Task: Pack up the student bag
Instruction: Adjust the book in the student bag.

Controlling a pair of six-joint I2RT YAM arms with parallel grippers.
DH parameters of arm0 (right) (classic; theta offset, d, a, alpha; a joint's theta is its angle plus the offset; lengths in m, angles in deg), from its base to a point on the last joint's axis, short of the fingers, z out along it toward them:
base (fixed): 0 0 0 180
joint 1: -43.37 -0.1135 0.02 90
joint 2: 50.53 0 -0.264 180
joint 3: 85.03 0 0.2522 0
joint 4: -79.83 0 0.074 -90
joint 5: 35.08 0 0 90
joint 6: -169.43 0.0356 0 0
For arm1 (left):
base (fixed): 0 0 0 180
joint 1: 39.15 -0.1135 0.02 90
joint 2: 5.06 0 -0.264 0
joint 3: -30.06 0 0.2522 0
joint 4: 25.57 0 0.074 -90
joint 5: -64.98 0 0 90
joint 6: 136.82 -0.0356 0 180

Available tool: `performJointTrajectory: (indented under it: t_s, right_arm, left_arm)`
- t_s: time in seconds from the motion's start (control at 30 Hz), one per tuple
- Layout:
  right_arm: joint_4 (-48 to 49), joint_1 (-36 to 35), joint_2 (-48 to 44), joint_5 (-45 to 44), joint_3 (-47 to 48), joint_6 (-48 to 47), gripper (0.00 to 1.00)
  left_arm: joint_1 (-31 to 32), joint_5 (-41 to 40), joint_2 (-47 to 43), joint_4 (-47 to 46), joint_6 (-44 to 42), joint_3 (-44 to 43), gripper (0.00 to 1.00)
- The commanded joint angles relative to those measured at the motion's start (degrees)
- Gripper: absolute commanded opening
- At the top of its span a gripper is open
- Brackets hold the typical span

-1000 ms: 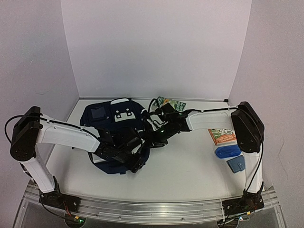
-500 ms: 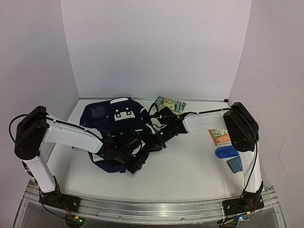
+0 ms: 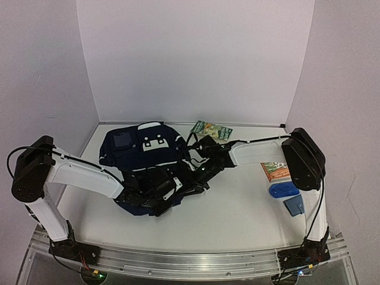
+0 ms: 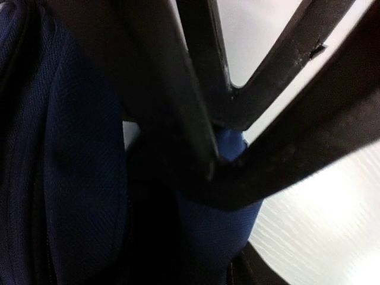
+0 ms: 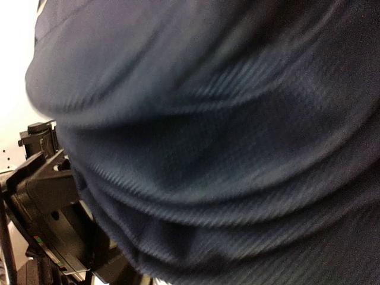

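The student bag (image 3: 142, 155), navy with a white patch, lies flat at the table's centre-left. My left gripper (image 3: 168, 189) is pressed into its near right edge. In the left wrist view a fold of the bag's blue cloth (image 4: 77, 178) sits pinched between the dark fingers (image 4: 148, 237) of the left gripper (image 4: 219, 237). My right gripper (image 3: 199, 173) reaches in from the right and touches the bag's right side. Navy fabric (image 5: 237, 148) fills the right wrist view and hides its fingers.
A green booklet (image 3: 212, 129) lies at the back by the wall. Right of the arms lie an orange-and-white book (image 3: 276, 171), a blue pouch (image 3: 284, 189) and a small lighter-blue item (image 3: 295, 205). The left arm's black hardware (image 5: 47, 208) shows beside the fabric.
The left gripper has stayed at the bag's near edge and its jaws have narrowed onto the cloth. The right gripper has moved a little toward the front of the table.
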State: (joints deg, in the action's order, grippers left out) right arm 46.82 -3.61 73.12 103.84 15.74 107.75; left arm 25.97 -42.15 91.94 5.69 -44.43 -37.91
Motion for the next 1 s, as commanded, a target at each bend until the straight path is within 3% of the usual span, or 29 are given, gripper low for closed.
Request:
performJointTrajectory:
  t_s: [0.0,0.23,0.4,0.53,0.6,0.7,0.97]
  right_arm:
    - [11.6,-1.3,-3.2,-4.8,1.4,4.1,0.38]
    - [12.0,1.7,-8.8,-5.4,-4.4,1.9,0.43]
    - [12.0,1.8,-6.8,-5.6,-4.7,2.1,0.43]
    - [12.4,1.6,-4.9,-4.5,-4.7,3.1,0.43]
    - [12.5,1.6,-4.5,-4.3,-4.9,3.1,0.43]
    - [12.7,1.6,-5.1,-4.8,-5.3,2.6,0.42]
    - [12.7,1.7,-7.3,-6.1,-5.9,1.9,0.41]
  left_arm:
    - [8.0,12.9,-8.3,-23.2,-11.5,-2.2,0.38]
    - [6.8,12.0,-11.6,-24.4,-7.5,2.2,0.28]
    - [6.7,13.6,-11.2,-22.4,-9.1,2.2,0.15]
    - [6.7,14.6,-12.3,-20.0,-10.7,2.5,0.11]
    - [6.7,14.4,-13.0,-18.6,-10.1,2.6,0.15]
    - [6.7,13.0,-14.1,-15.1,-5.2,2.6,0.33]
    - [3.3,5.7,-17.2,-12.6,11.0,8.3,0.49]
